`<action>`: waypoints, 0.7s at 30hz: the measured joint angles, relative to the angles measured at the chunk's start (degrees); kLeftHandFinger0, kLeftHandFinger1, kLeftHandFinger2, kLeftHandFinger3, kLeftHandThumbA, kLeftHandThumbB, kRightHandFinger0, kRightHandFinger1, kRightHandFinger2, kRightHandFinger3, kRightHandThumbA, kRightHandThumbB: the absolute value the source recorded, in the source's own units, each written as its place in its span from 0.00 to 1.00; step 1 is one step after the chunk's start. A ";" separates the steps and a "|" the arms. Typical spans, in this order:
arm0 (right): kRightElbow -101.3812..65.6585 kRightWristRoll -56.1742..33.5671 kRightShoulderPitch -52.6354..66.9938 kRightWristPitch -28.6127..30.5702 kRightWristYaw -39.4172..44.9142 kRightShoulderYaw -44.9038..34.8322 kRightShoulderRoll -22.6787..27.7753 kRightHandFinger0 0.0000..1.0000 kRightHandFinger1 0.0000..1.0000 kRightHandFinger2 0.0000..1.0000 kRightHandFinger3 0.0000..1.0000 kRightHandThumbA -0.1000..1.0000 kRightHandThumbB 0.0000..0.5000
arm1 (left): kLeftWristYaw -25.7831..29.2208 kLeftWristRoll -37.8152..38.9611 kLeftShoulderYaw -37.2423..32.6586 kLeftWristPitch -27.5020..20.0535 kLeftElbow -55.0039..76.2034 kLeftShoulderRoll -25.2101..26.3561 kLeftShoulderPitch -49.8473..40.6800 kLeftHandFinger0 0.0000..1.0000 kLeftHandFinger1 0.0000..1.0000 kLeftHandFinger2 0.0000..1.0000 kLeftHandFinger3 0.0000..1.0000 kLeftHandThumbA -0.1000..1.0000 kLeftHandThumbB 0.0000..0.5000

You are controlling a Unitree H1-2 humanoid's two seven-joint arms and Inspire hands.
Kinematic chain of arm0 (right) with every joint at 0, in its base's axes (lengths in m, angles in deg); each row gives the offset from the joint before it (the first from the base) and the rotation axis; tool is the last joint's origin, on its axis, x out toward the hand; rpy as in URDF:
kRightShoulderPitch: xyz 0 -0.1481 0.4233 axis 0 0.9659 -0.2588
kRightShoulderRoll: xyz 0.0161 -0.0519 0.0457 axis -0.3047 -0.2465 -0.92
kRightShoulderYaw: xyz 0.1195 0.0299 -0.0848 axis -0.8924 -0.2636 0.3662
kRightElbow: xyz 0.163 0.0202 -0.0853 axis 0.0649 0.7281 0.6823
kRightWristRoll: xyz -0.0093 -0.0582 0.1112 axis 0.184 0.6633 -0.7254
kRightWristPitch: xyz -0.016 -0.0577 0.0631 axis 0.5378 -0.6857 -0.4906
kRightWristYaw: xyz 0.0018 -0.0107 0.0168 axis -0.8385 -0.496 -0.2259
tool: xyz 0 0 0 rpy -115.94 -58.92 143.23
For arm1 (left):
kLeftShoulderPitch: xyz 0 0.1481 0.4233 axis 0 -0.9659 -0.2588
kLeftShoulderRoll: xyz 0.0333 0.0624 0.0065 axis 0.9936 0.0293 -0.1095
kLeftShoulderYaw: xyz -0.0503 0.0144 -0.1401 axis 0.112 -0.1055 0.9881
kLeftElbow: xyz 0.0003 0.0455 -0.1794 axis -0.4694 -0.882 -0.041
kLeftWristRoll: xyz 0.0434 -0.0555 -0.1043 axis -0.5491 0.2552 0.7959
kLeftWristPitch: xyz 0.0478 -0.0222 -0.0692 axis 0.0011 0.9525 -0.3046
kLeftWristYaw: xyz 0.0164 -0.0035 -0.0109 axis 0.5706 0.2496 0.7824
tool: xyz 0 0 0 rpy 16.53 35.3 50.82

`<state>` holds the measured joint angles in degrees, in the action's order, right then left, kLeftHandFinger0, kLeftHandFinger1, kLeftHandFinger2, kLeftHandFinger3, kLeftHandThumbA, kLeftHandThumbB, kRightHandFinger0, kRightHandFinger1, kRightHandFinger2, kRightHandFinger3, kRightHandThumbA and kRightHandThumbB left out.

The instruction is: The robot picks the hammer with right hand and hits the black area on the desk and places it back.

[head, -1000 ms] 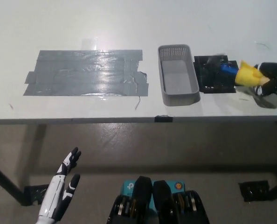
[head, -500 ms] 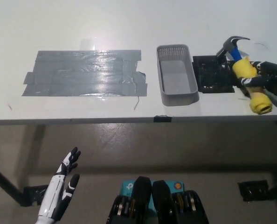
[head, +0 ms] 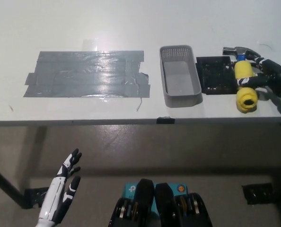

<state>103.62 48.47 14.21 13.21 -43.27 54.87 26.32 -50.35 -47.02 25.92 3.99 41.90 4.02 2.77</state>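
- Right hand lets go of the hammer's yellow handle, just right of the black area on the bench.
- Left hand rests released below the bench edge.

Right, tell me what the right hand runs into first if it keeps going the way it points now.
The right hand, open at the hammer, points toward picture left. Going straight on, it would probably meet the hammer first, then the black area and the grey basket. Its height above the desk is unclear from this view.
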 measured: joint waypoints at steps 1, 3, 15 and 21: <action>-0.21 0.41 0.16 0.18 -0.91 0.59 0.00 1.00 1.00 1.00 1.00 0.97 0.56 | 0.00 0.00 0.00 0.01 -0.03 0.00 -0.01 0.92 1.00 1.00 1.00 1.00 0.25; -0.29 1.21 0.39 0.77 -2.92 1.57 -0.01 1.00 1.00 1.00 1.00 0.96 0.53 | 0.00 0.00 0.00 0.08 -0.09 0.00 -0.01 0.92 1.00 1.00 1.00 1.00 0.25; -1.42 7.71 0.50 1.30 -14.56 6.72 0.91 1.00 1.00 1.00 1.00 1.00 0.54 | 0.01 -0.02 -0.01 0.45 -0.13 0.00 0.00 0.92 1.00 1.00 1.00 1.00 0.26; -5.80 12.44 0.57 1.04 -20.64 8.99 3.31 1.00 1.00 1.00 1.00 1.00 0.54 | 0.00 -0.02 -0.01 0.48 -0.13 0.00 0.00 0.93 1.00 1.00 1.00 1.00 0.28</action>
<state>97.82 60.91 14.78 14.25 -63.91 63.86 29.63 -50.35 -47.04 25.91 4.46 41.76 4.02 2.78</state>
